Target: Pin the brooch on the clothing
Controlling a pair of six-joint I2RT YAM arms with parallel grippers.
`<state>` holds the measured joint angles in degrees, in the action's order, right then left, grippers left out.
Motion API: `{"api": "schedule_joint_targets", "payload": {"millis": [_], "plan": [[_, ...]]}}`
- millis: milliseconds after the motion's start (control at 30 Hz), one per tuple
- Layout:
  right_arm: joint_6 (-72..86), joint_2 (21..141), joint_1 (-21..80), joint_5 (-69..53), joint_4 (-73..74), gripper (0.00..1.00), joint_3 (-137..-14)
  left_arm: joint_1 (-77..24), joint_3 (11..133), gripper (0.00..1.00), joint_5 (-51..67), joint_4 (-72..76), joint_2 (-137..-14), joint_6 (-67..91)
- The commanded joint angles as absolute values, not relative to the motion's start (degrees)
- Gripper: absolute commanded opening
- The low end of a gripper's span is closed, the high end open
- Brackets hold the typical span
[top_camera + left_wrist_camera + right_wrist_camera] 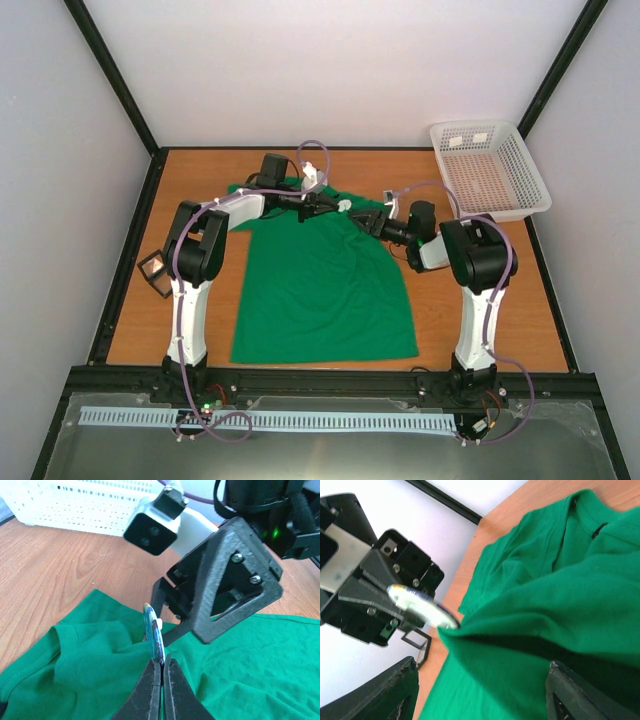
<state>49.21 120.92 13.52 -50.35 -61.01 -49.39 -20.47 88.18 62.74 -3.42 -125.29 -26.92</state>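
Observation:
The bright green T-shirt (325,290) lies flat on the table, collar at the far end. My left gripper (325,207) reaches over the collar area and is shut on the brooch (343,205). In the left wrist view the brooch (154,635) stands edge-on above the closed fingertips (152,680), bluish face to the left. In the right wrist view its whitish back (422,607) touches the tip of a raised fold of shirt (545,605). My right gripper (368,220) faces it from the right, jaws wide apart, with the fold between its fingers (395,692).
A white mesh basket (490,170) stands at the back right corner. A small black square-framed case (155,272) lies at the table's left edge beside the left arm. Black frame rails run along the table's sides.

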Motion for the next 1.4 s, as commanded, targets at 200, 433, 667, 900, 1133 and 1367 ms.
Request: {"api": "schedule_joint_targets", "payload": {"millis": [200, 433, 667, 900, 1133, 1367], "plan": [[25.61, 103.18, 9.45, -40.66, -19.36, 0.71, -47.02, -20.85, 88.01, 0.01, 58.67, -3.27, -122.57, -32.25], [11.69, 105.01, 9.12, -15.25, 15.36, 0.55, -65.37, -25.31, 76.66, 0.01, 35.45, 9.85, -116.81, -40.42], [6.62, 115.65, 10.28, -12.55, 29.26, 0.32, -84.21, -30.66, 70.75, 0.1, 19.95, 15.11, -115.04, -47.97], [6.44, 123.78, 13.1, -13.22, 33.9, 0.24, -94.69, -30.75, 66.92, 0.51, 21.52, 12.7, -108.46, -38.32], [4.82, 128.92, 13.54, -9.56, 37.85, 0.21, -99.11, -20.38, 58.65, 0.66, 38.42, 20.57, -96.93, -13.79], [4.08, 133.27, 13.56, -2.25, 42.83, 0.18, -103.33, -12.62, 76.99, 0.57, 32.41, -0.17, -111.22, 6.02]]}}
